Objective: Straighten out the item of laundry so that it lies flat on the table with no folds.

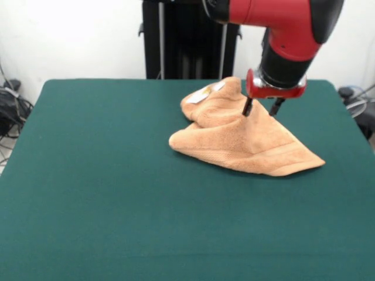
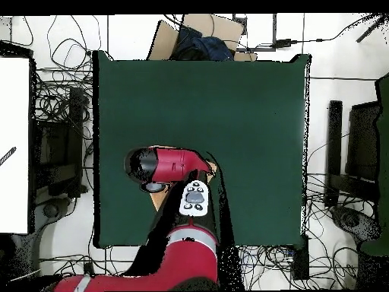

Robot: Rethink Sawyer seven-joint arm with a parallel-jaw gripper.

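Green surface (image 1: 105, 193) spreads wide, with lots of bare room in front of the towel and to its left in the front view. Near the back edge, right of the middle, lies the towel (image 1: 234, 143). It is bunched up in a lumpy heap with thick folds, one corner pointing out to the right, and a small white label (image 1: 199, 96) on top at the back. Above it, the gripper (image 1: 261, 108) has its two thin fingers fully apart, tips just above the cloth.
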